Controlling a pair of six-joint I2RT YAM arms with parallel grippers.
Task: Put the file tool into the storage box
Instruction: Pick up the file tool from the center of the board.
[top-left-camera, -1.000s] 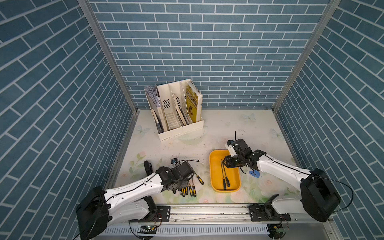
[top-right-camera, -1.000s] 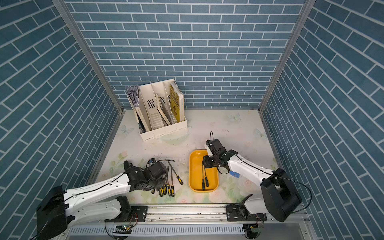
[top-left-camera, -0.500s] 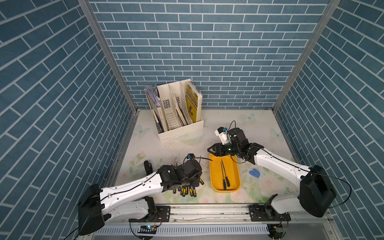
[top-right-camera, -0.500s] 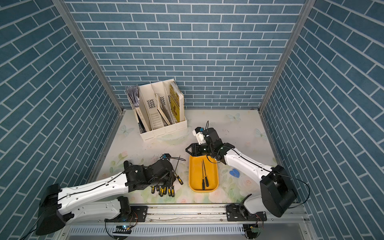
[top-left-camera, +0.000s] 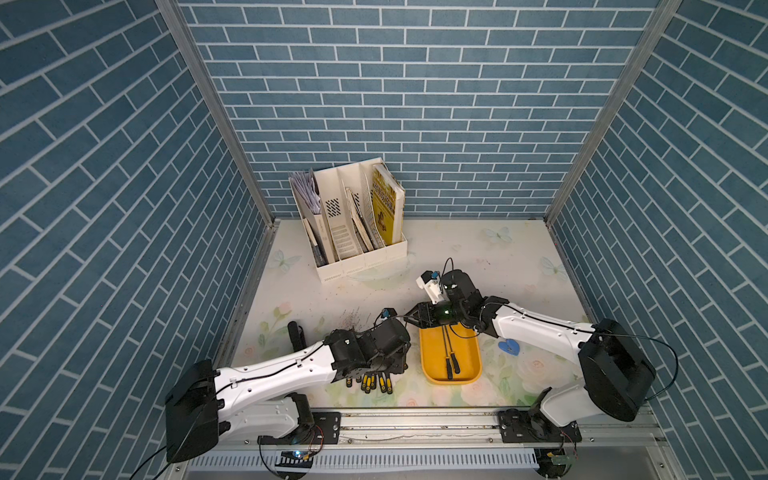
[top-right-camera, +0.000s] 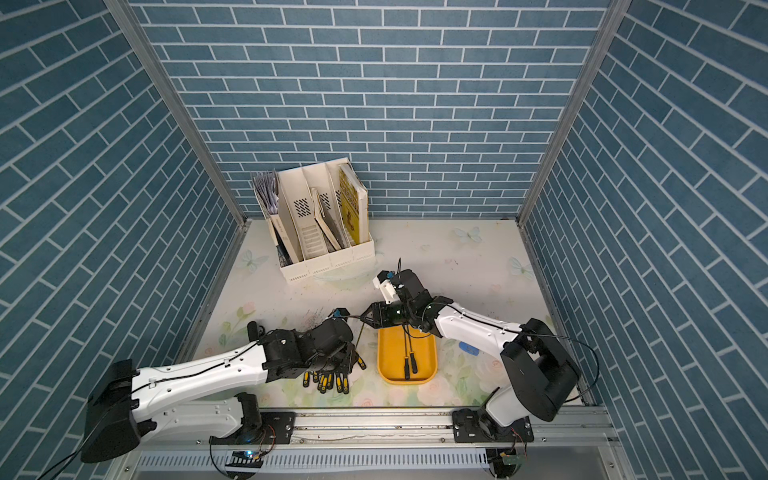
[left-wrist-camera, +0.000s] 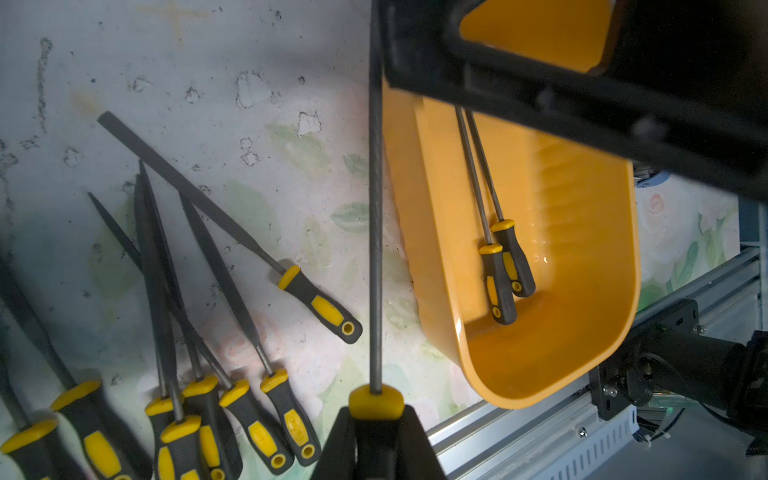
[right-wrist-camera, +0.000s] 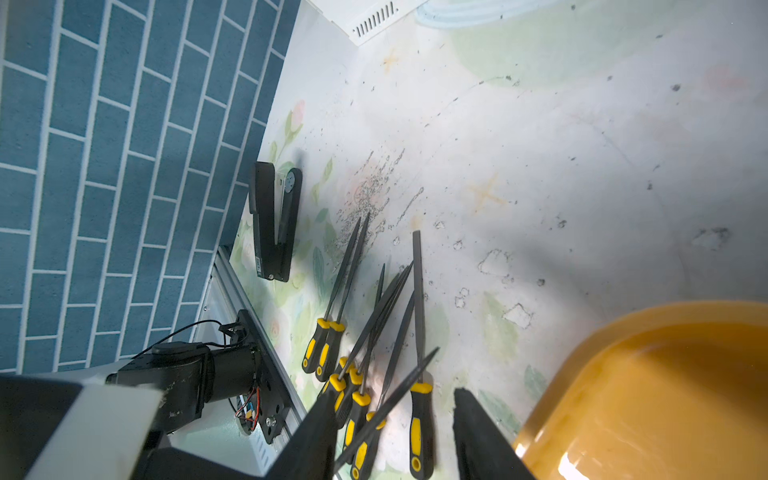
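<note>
My left gripper (left-wrist-camera: 376, 415) is shut on the black-and-yellow handle of a file tool (left-wrist-camera: 376, 249), held just left of the storage box (left-wrist-camera: 582, 249). Its grey shaft (right-wrist-camera: 395, 390) reaches up between the spread fingers of my right gripper (right-wrist-camera: 395, 432), which is open; I cannot tell if they touch it. In both top views the left gripper (top-left-camera: 397, 351) (top-right-camera: 351, 353) and right gripper (top-left-camera: 411, 321) (top-right-camera: 366, 319) meet at the far left corner of the orange-yellow storage box (top-left-camera: 469, 353) (top-right-camera: 428, 353). Two files (top-left-camera: 449, 353) (left-wrist-camera: 498, 257) lie inside it.
Several more files (top-left-camera: 374, 380) (left-wrist-camera: 208, 374) (right-wrist-camera: 357, 332) lie fanned on the table under the left arm. A black stapler (top-left-camera: 296, 334) (right-wrist-camera: 274, 220) sits near the left wall. A white magazine organizer (top-left-camera: 353, 232) stands at the back; a blue clip (top-left-camera: 509, 345) lies right of the box.
The left gripper has lifted a file off the pile and carried it right toward the box. The right gripper has swung from over the box to its far left corner and opened wider.
</note>
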